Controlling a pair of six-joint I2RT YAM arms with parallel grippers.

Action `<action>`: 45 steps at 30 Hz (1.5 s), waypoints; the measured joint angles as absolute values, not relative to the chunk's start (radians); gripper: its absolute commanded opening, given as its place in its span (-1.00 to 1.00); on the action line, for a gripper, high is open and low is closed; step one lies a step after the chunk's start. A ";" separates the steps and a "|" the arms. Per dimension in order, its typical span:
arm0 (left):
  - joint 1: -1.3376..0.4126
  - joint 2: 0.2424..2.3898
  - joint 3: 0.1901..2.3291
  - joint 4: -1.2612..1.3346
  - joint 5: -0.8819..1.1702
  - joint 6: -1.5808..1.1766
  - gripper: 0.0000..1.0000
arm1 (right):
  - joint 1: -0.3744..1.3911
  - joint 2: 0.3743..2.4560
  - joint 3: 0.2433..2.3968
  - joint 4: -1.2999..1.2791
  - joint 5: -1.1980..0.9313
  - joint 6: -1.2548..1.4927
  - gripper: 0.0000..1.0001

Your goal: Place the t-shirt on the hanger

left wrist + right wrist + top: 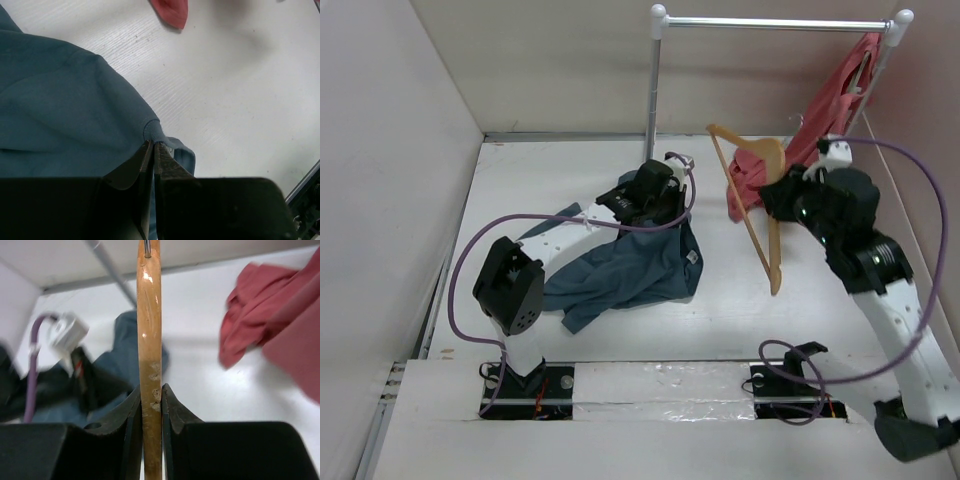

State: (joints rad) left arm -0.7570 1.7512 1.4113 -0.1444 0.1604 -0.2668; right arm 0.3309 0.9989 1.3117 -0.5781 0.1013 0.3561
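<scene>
The slate-blue t-shirt (620, 275) lies crumpled on the white table left of centre. My left gripper (672, 205) is shut on its collar edge at the shirt's far right corner; the left wrist view shows the jaws (153, 145) pinching the ribbed collar of the t-shirt (65, 110). My right gripper (778, 195) is shut on the tan wooden hanger (760, 215), holding it in the air right of the shirt. In the right wrist view the hanger (149, 330) runs straight up between my fingers (150, 390); only a bit of its hook shows at the top edge.
A white metal rail (770, 22) on posts stands at the back. A coral-red garment (825, 110) hangs from its right end down to the table behind the hanger. Walls close in the left, back and right. Purple cables loop off both arms.
</scene>
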 measured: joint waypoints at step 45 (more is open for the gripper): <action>-0.770 1.863 1.601 -0.266 0.154 -0.285 -1.00 | 0.422 0.622 0.908 -0.746 -0.116 0.663 -1.00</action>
